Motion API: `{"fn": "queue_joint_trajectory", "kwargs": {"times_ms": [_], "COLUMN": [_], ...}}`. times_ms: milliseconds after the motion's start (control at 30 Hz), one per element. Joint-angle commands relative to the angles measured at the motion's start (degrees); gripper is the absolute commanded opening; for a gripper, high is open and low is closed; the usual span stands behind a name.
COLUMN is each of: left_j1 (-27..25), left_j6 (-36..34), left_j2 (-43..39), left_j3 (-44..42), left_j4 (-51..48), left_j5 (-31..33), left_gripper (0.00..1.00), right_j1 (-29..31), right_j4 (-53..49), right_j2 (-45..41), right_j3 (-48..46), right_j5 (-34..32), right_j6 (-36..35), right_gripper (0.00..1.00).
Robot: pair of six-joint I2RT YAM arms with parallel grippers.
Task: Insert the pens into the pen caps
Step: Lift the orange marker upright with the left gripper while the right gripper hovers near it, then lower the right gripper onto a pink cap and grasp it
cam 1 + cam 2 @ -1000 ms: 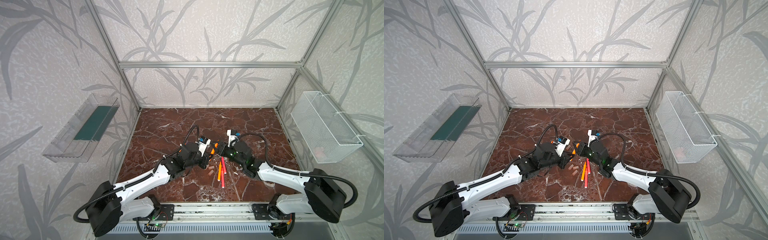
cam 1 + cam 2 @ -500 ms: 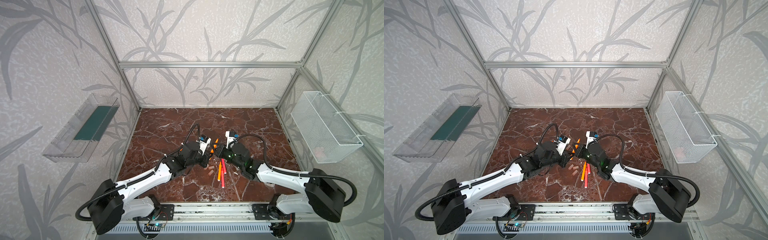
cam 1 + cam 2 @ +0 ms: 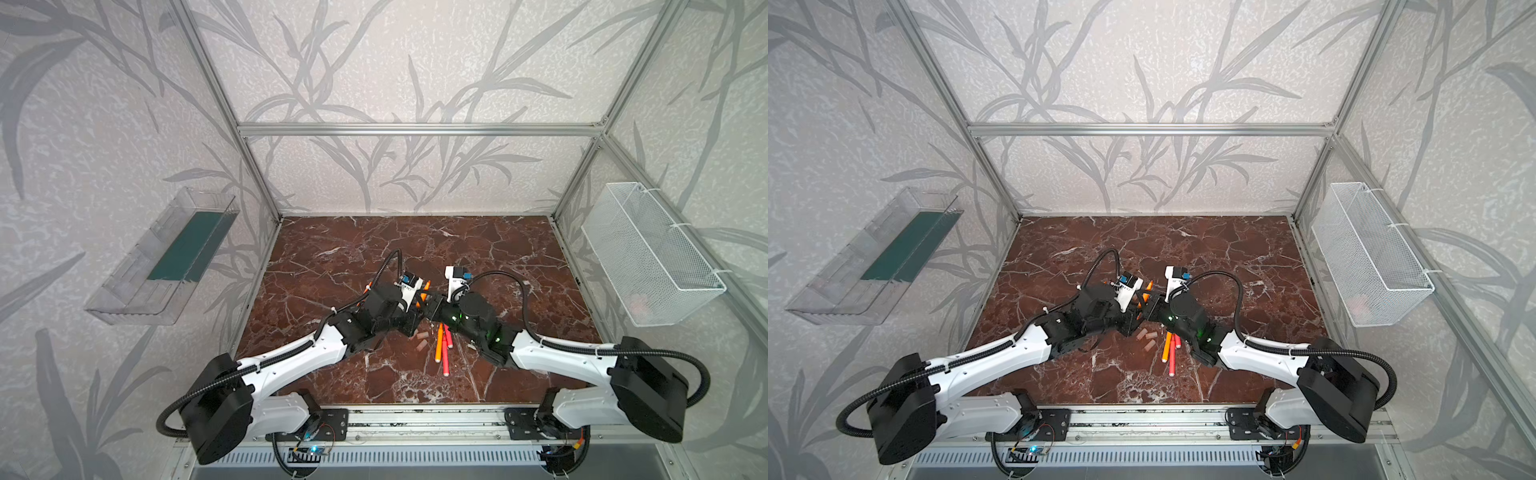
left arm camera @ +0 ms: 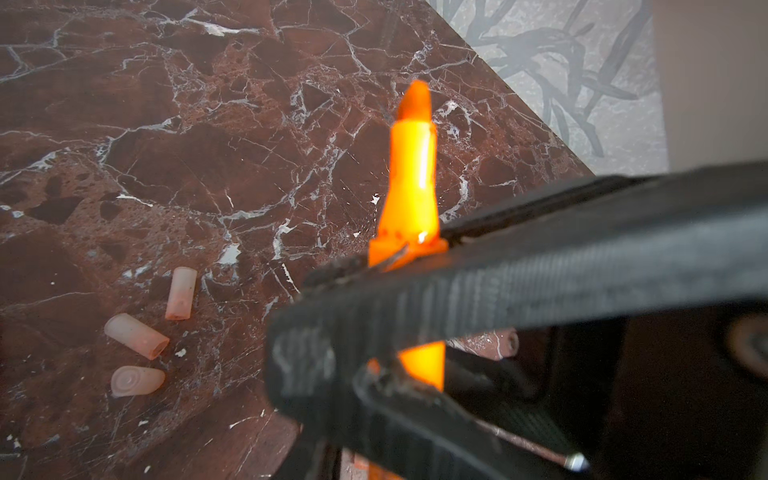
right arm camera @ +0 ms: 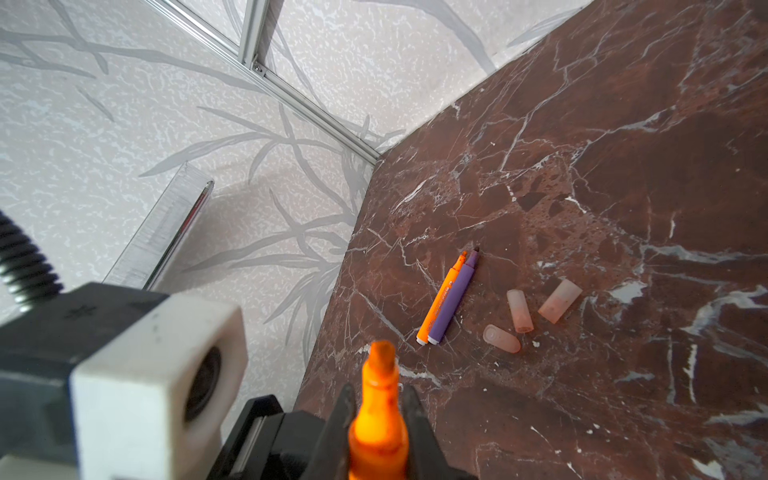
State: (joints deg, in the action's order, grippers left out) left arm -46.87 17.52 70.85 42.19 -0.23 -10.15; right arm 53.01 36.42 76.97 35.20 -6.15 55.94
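A slim, glossy orange pen (image 5: pixel 376 419) is clamped by the right fingers (image 5: pixel 411 415) — grip by the left fingers (image 4: pixel 415 432) cannot be told.

Far tabletop (image 3: pixel 415 241) open; loose caps (image 3: pixel 422 336) and pens (image 3: pixel 439 345) clutter near middle

On the table (image 3: pixel 332 257), the pens (image 3: pixel 439 345) lie just beside the pen caps (image 3: pixel 420 345), at their three o'clock side.
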Motion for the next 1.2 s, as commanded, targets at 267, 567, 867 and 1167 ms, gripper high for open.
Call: {"fn": "queue_joint_trajectory", "kwargs": {"times_ms": [267,567,867,1167], "left_j1": [-0.15,0.19,7.47,19.27], "left_j6": [-0.93,0.77,6.32,11.76], "left_j2": [-0.36,-2.39,-7.66,-5.56], "left_j3": [1.57,-0.22,-6.57,-6.05], "left_j4": [0.38,0.24,2.64,-0.55], "left_j5": [1.27,13.91,21.28,9.61], "left_gripper": [0.09,0.00,0.00,0.00], "right_j1": [1.64,1.60,1.58,1.61], "right_j4": [3.30,-4.09,-21.73,-37.97], "right_j2": [0.65,-4.29,-14.55,-13.22], "right_j3": [0.18,-0.16,-0.14,2.17], "right_j5": [-1.05,-5.68,-14.77,-18.97], "right_j6": [0.13,-4.21,-11.28,-16.84], "right_gripper": [0.08,0.56,0.83,0.68]}}
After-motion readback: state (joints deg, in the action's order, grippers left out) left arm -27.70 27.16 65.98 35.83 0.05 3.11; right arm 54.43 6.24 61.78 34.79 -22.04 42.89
